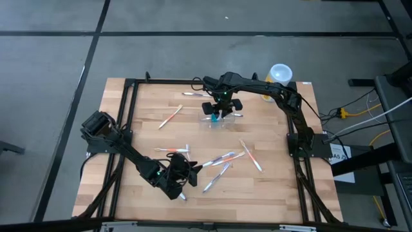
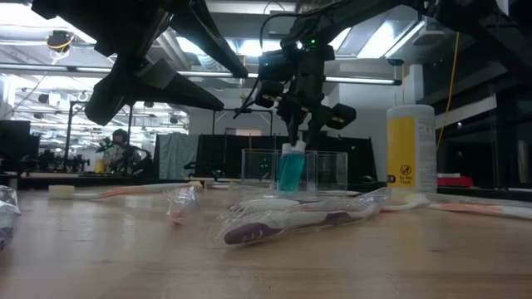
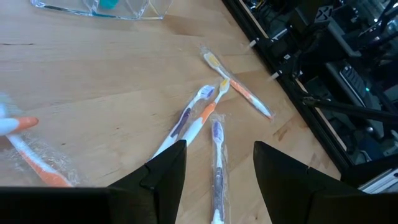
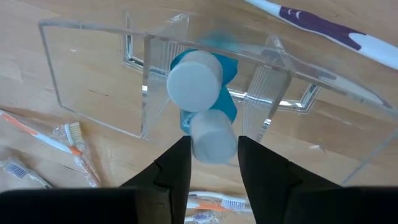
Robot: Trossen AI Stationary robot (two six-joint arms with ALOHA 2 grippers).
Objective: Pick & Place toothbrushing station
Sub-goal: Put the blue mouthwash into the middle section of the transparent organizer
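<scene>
Fingers of the right gripper (image 4: 208,163) stand a little apart over the toothbrushing station (image 4: 205,93), flanking the white cap of a teal tube (image 4: 205,87) that stands upright in the middle compartment; whether the pads touch the cap cannot be told, so a grip is not confirmed. That arm reaches from the right side of the wooden table in the high view to its upper centre, where the right gripper (image 1: 221,108) hangs directly above the clear station (image 1: 217,120), a straight-down approach suited to lowering an item into a narrow open-topped cell. At table height the station (image 2: 324,173) shows right of centre, upright, with the tube inside it and the yellow canister (image 2: 411,149) well apart at the right. Fingers of the left gripper (image 3: 214,165) stand apart and hold nothing; the left gripper (image 1: 183,173) hovers low at the lower centre of the high view, aimed at a purple-handled wrapped toothbrush (image 3: 216,168) lying between its fingers' line, judged a ready stance for the next pick. More toothbrushes (image 1: 226,158) lie scattered in their wrappers across the table's middle, not yet sorted.
</scene>
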